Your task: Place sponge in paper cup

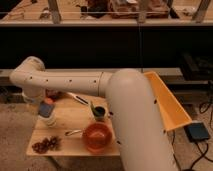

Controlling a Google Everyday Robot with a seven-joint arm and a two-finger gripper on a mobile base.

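A white paper cup (49, 119) stands at the left of the small wooden table (70, 117). Right on top of it is a small blue thing (46, 106) that looks like the sponge, at the cup's mouth. My gripper (42, 100) is at the end of the white arm (65, 82), directly above the cup and against the sponge. The arm's wrist hides most of the gripper.
An orange bowl (97, 136) sits at the table's front, with a dark cup (99, 113) holding a green item behind it. Dark grapes (45, 145) lie front left, beside a spoon (74, 132). A yellow bin (169, 102) stands to the right.
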